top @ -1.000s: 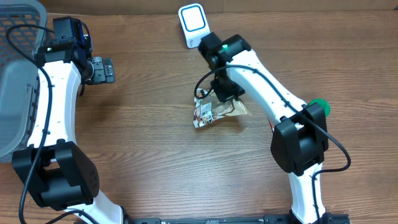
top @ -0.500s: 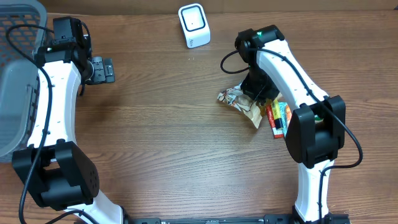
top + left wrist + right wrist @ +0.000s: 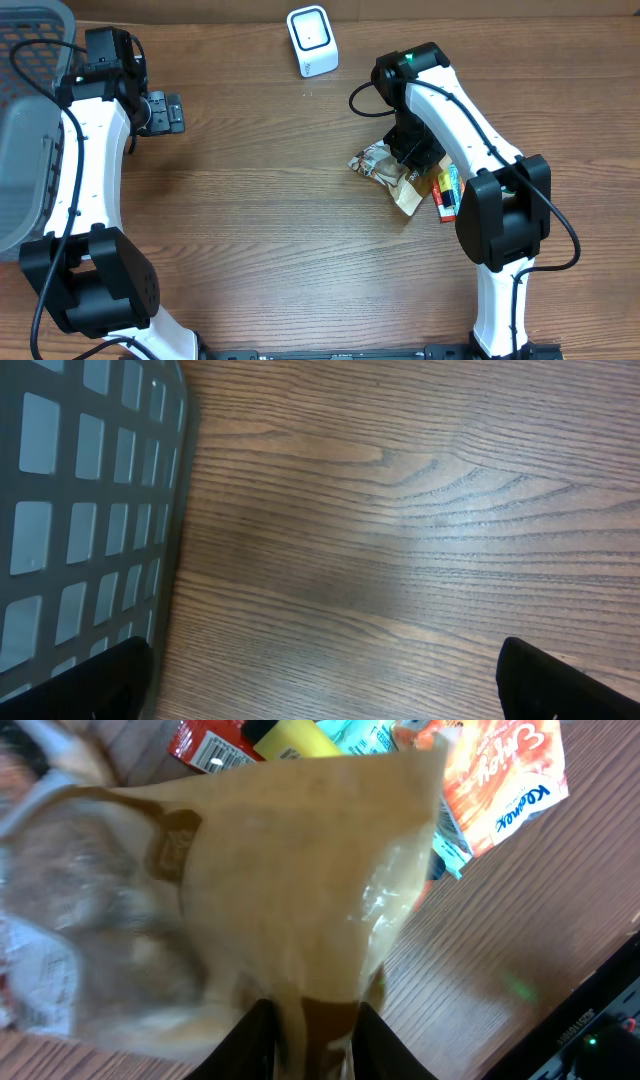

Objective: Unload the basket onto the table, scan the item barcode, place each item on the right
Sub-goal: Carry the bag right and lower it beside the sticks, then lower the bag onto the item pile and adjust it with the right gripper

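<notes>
Right pincer (image 3: 313, 1038) stands narrowly parted with the bag (image 3: 260, 890) directly ahead and its flat seam between the jaws, grip uncertain; you should treat it as light, crinkly, slippery film, and pinch that stiffer seam rather than the soft, crushable belly.

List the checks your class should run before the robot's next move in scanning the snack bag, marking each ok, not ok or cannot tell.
1. Bag between the right gripper's fingers: ok, its edge sits there.
2. Grip tight: cannot tell.
3. Barcode turned toward the scanner: cannot tell, no barcode shows on the bag.
4. Bag at the scanner: not ok, it is well away, beside the other packets.
5. Path to the scanner free: ok, only bare table lies between.
6. Left gripper out of the way: ok, open, near the basket.
</notes>
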Robot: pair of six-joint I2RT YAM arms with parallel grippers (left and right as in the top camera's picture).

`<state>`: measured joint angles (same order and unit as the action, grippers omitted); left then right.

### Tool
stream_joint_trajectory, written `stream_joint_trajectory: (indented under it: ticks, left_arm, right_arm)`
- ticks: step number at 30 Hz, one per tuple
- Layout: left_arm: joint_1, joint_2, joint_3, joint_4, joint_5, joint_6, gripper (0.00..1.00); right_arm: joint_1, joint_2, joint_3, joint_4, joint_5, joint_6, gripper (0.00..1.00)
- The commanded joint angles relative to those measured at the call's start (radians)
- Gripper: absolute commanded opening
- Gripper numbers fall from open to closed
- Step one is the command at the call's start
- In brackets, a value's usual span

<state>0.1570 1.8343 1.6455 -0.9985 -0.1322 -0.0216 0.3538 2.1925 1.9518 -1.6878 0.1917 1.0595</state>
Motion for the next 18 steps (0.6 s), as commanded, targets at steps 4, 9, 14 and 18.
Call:
stream_joint_trajectory:
  ticks: [4, 9, 14, 18]
  left_arm:
    - [0.0, 0.001, 0.017, 0.004, -0.006, 0.019, 1.0]
    - [0.0, 0.001, 0.017, 0.004, -0.006, 0.019, 1.0]
    - [0.0, 0.001, 0.017, 0.004, -0.006, 0.019, 1.0]
    - [0.0, 0.001, 0.017, 0.004, -0.006, 0.019, 1.0]
  right_arm:
    - [0.0, -0.023, -0.036, -0.004, 0.021, 0.018, 0.41]
    - [0.0, -0.023, -0.078, 0.021, 0.021, 0.017, 0.43]
    - [0.0, -0.023, -0.094, 0.106, 0.02, -0.048, 0.43]
    - [0.0, -0.023, -0.094, 0.232, 0.043, -0.175, 0.43]
